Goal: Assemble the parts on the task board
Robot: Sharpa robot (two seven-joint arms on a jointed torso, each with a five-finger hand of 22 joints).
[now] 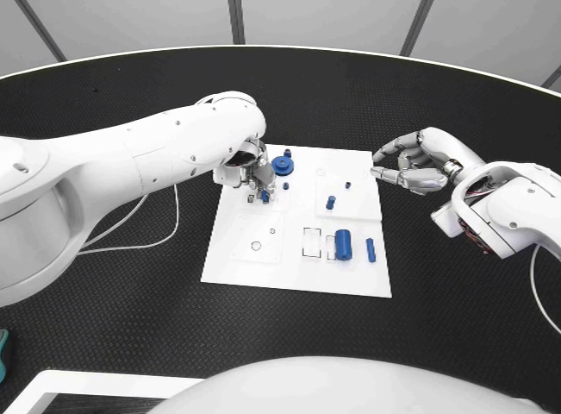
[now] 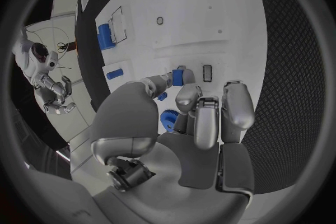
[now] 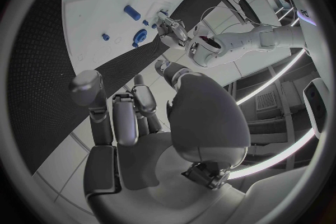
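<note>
Head view, contents by descending size. Tabletop: black, carrying all items. Task board: white plate, under and beside the left robot hand. Right robot hand: off the board's far-right edge, fingers curled in, holding nothing. Left robot hand: fingers closed on a small blue part at the board's far-left area. Blue cylinder: lay nearer the robot, well apart from both hands. Blue gear: just beside the left robot hand. Risk: a tilted part could jam or slip from the fingertips.
</note>
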